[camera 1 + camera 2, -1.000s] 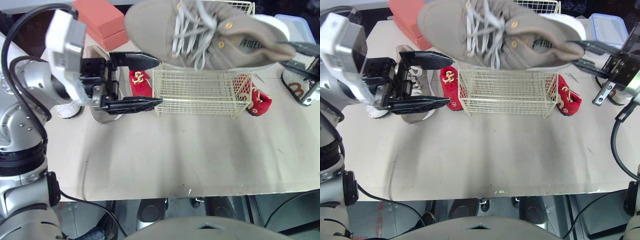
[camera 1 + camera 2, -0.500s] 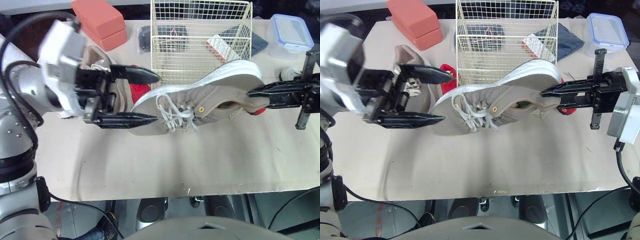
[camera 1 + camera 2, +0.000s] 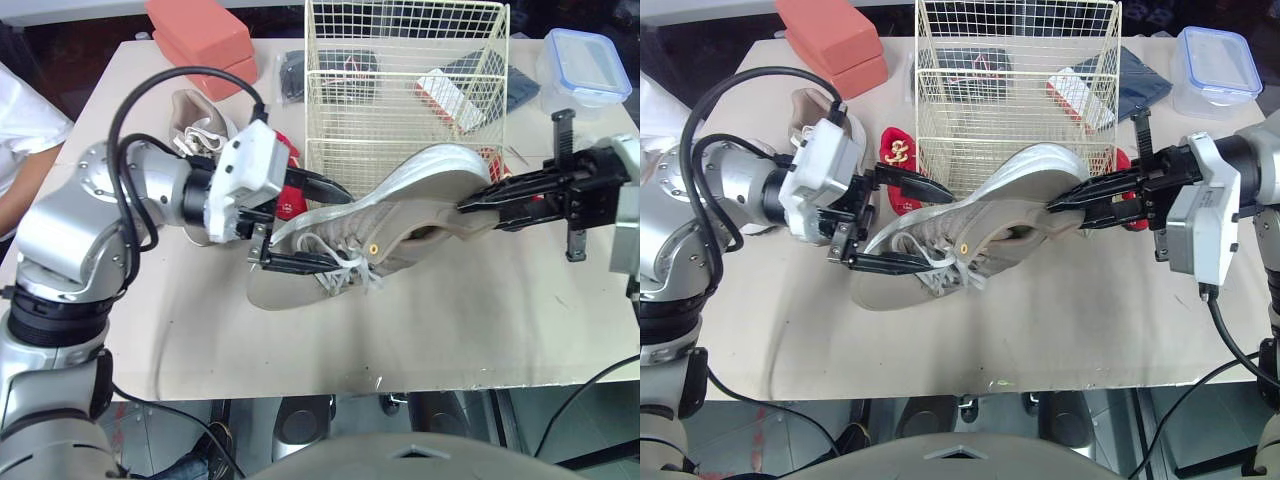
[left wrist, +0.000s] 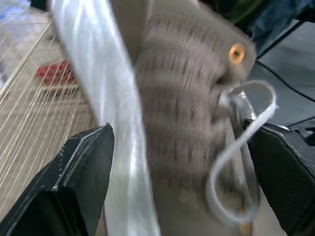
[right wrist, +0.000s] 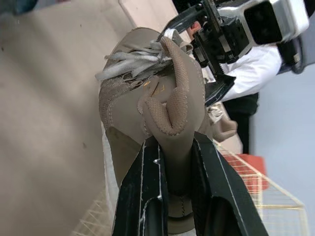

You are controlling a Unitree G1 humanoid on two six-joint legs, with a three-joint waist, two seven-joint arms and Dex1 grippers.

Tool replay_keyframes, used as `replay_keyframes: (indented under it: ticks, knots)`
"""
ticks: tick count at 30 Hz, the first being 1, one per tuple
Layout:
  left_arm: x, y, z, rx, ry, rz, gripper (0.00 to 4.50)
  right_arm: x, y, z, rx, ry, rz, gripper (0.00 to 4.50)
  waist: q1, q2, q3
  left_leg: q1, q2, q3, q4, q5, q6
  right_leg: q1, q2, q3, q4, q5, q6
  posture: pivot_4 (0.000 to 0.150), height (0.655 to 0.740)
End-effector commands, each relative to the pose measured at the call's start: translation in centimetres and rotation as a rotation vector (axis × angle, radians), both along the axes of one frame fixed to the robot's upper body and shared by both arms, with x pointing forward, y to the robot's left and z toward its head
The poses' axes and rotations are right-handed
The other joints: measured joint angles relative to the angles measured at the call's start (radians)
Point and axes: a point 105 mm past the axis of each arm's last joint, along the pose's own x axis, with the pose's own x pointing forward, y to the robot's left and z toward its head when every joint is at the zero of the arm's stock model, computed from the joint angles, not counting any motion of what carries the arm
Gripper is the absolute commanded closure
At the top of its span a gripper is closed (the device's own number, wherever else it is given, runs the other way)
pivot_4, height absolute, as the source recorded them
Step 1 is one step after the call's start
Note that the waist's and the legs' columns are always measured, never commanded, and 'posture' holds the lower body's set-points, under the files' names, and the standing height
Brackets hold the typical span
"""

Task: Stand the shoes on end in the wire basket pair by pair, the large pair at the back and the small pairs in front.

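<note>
A large taupe lace-up shoe [image 3: 370, 230] hangs on its side well above the table, in front of the wire basket [image 3: 330, 110]. My right gripper [image 3: 478, 204] is shut on the shoe's heel collar; the right wrist view shows its fingers [image 5: 147, 177] pinching the collar. My left gripper [image 3: 318, 225] is open, one finger above and one below the shoe's front part near the laces. The matching taupe shoe [image 3: 200, 112] lies behind my left arm. Small red shoes lie at the basket's left [image 3: 895, 160] and right [image 3: 1122, 160] corners.
Two coral boxes [image 3: 200, 35] sit at the back left and a lidded plastic container [image 3: 580, 60] at the back right. Dark items [image 3: 330, 70] and a packet [image 3: 450, 95] lie behind the basket. A person's white sleeve [image 3: 25, 130] is at the left edge.
The right gripper brought the taupe shoe down from high up to just in front of the basket. The left gripper moved right and now straddles the shoe's front part.
</note>
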Motion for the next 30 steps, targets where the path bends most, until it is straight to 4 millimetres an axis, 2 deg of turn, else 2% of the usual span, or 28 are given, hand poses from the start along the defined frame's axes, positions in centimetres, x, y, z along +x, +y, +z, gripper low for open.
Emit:
replay_keyframes:
  ticks: [1,3,4,10,12,14,16,17,18,19,20,22,25,27,30]
  knots:
    - [-0.1,-0.6,0.6,0.007,-0.051,-0.049,0.51,-0.9,0.6,1.6,0.064,-0.005,0.009,4.50,0.000,0.000,0.000,0.000,0.000,0.000,0.000,0.000,0.000,0.000,0.000,0.000,0.000,0.000,0.000,0.150,0.6860]
    - [-0.1,-0.8,0.6,0.013,-0.052,-0.062,1.11,-0.9,0.7,1.7,0.061,-0.010,0.009,4.50,0.000,0.000,0.000,0.000,0.000,0.000,0.000,0.000,0.000,0.000,0.000,0.000,0.000,0.000,0.000,0.150,0.6860]
    - [-0.1,-0.7,0.5,0.020,-0.052,-0.066,1.63,-0.9,0.8,1.9,0.069,-0.009,0.007,4.50,0.000,0.000,0.000,0.000,0.000,0.000,0.000,0.000,0.000,0.000,0.000,0.000,0.000,0.000,0.000,0.150,0.6860]
    - [0.1,-0.9,0.3,0.021,-0.059,-0.074,3.80,-1.1,0.6,2.0,0.093,0.010,-0.012,4.50,0.000,0.000,0.000,0.000,0.000,0.000,0.000,0.000,0.000,0.000,0.000,0.000,0.000,0.000,0.000,0.150,0.6860]
    - [0.2,-1.1,0.3,0.007,-0.063,-0.069,4.21,-1.1,0.5,2.1,0.115,0.026,-0.031,3.55,0.001,0.000,0.000,0.000,0.000,0.000,0.000,0.000,0.000,0.000,0.000,0.000,0.000,0.000,0.000,0.150,0.6860]
    - [0.3,-1.2,0.4,-0.012,-0.066,-0.061,4.23,-1.1,0.4,2.3,0.145,0.037,-0.048,2.48,0.000,0.000,0.000,0.000,0.000,0.000,0.000,0.000,0.000,0.000,0.000,0.000,0.000,0.000,0.000,0.150,0.6860]
    - [0.3,-1.3,0.8,-0.061,-0.061,-0.046,4.23,-1.1,0.1,3.0,0.210,0.073,-0.081,1.78,0.001,0.000,0.000,0.000,0.000,0.000,0.000,0.000,0.000,0.000,0.000,0.000,0.000,0.000,0.000,0.150,0.6860]
    - [0.3,-1.3,1.0,-0.088,-0.054,-0.036,4.23,-1.0,-0.1,3.5,0.248,0.101,-0.107,1.27,0.001,0.000,0.000,0.000,0.000,0.000,0.000,0.000,0.000,0.000,0.000,0.000,0.000,0.000,0.000,0.150,0.6860]
    - [0.2,-1.2,1.1,-0.110,-0.051,-0.022,4.23,-1.0,-0.4,3.9,0.278,0.148,-0.143,0.79,0.000,0.000,0.000,0.000,0.000,-0.001,0.000,0.000,0.000,0.000,0.000,0.000,0.000,0.000,0.000,0.150,0.6860]
    - [0.2,-1.2,1.2,-0.129,-0.047,-0.013,4.23,-0.8,-0.8,4.2,0.302,0.197,-0.179,0.54,0.000,0.000,0.000,0.000,0.000,0.000,0.000,0.000,0.000,0.000,0.000,0.000,0.000,0.000,0.000,0.150,0.6860]
    - [0.1,-1.1,1.4,-0.154,-0.042,-0.002,4.23,-0.7,-1.3,4.7,0.336,0.261,-0.225,0.04,0.000,0.000,0.000,0.000,0.000,0.000,0.000,0.000,0.000,0.000,-0.001,0.000,0.000,0.000,0.000,0.150,0.6860]
    - [0.2,-1.1,1.8,-0.216,-0.037,0.029,4.23,-0.7,-2.3,5.3,0.388,0.393,-0.302,0.04,0.001,0.000,0.000,0.000,0.001,-0.001,0.000,0.000,0.000,0.000,-0.001,0.000,0.000,0.000,0.000,0.150,0.6860]
    - [0.5,-1.3,3.7,-0.388,-0.059,0.091,4.23,-1.0,-3.7,5.6,0.485,0.604,-0.393,0.04,0.004,-0.001,0.000,0.000,0.001,-0.001,0.000,0.000,0.000,0.001,-0.002,0.000,0.000,0.000,0.000,0.150,0.6860]
    - [1.3,-1.2,4.9,-0.503,-0.095,0.164,4.23,-0.8,-4.2,6.2,0.575,0.660,-0.424,0.04,0.004,-0.001,0.000,0.000,0.000,-0.001,0.000,0.000,0.000,0.002,-0.002,0.000,0.000,0.000,0.000,0.150,0.6860]
    - [2.2,-1.4,5.4,-0.578,-0.152,0.243,4.23,-0.4,-4.1,6.3,0.648,0.745,-0.469,0.04,-0.001,-0.001,0.000,0.002,0.000,-0.001,0.000,0.000,0.000,0.002,-0.003,0.001,0.000,0.000,0.000,0.150,0.6860]
